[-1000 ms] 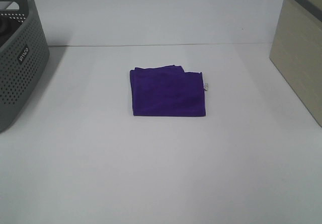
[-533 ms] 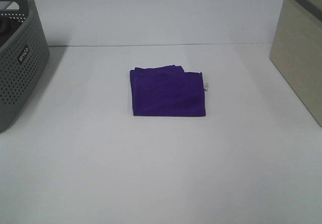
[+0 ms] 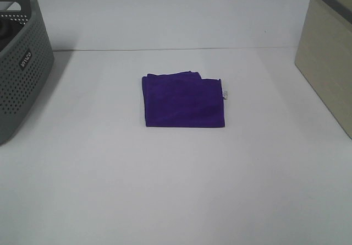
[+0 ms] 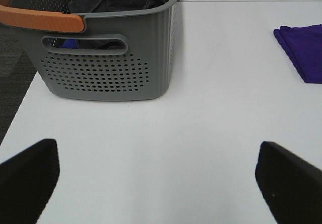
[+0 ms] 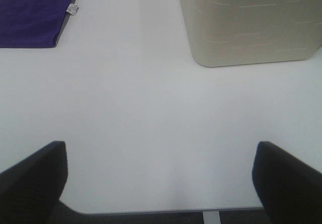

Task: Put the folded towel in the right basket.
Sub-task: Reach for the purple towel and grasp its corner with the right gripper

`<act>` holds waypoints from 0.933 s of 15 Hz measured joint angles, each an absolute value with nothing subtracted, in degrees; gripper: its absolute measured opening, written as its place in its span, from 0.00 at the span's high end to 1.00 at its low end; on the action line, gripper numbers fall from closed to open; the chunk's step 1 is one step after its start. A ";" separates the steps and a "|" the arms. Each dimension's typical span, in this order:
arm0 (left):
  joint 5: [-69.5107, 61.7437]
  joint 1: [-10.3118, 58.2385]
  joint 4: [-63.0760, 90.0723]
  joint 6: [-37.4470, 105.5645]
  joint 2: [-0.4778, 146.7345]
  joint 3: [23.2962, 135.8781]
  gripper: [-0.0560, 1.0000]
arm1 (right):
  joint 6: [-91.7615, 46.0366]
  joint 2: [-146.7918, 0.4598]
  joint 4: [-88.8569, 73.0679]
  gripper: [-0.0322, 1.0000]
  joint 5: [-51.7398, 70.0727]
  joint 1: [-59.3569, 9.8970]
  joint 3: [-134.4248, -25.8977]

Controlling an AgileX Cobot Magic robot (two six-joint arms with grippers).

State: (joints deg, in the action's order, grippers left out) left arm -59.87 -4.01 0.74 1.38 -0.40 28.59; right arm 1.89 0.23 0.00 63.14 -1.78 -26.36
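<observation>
The folded purple towel [image 3: 184, 100] lies flat on the white table in the middle of the exterior view, with a small white tag on its right edge. It also shows in the left wrist view [image 4: 303, 50] and the right wrist view [image 5: 32, 20]. The beige right basket [image 3: 329, 52] stands at the right edge; its wall shows in the upper right of the right wrist view [image 5: 249, 20]. My left gripper [image 4: 153, 181] is open and empty, well short of the towel. My right gripper [image 5: 158, 181] is open and empty near the table's front edge. Neither arm shows in the exterior view.
A grey perforated basket [image 3: 19, 63] stands at the left edge; in the left wrist view [image 4: 108, 58] it holds dark clothes and has an orange handle [image 4: 40, 18]. The table's front edge [image 5: 166, 211] shows in the right wrist view.
</observation>
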 joint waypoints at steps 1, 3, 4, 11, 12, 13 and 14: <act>-59.87 -4.01 0.74 1.38 -0.40 28.59 0.01 | 1.89 0.23 0.00 0.04 63.14 -1.78 -26.36; -59.87 -4.01 0.74 1.38 -0.40 28.59 0.01 | 1.89 0.23 0.00 0.04 63.14 -1.78 -26.36; -59.87 -4.01 0.74 1.38 -0.40 28.59 0.01 | 1.89 0.23 0.00 0.04 63.14 -1.78 -26.36; -59.87 -4.01 0.74 1.38 -0.40 28.59 0.01 | 1.66 0.23 0.00 0.04 63.14 -1.78 -26.36; -59.87 -4.01 0.74 1.38 -0.40 28.59 0.01 | 1.66 0.23 0.00 0.04 63.14 -1.78 -26.36; -59.87 -4.01 0.74 1.38 -0.40 28.59 0.01 | 1.66 0.23 0.00 0.04 63.14 -1.78 -26.36; -59.87 -4.01 0.74 1.38 -0.40 28.59 0.01 | 1.66 0.23 0.00 0.04 63.14 -1.78 -26.36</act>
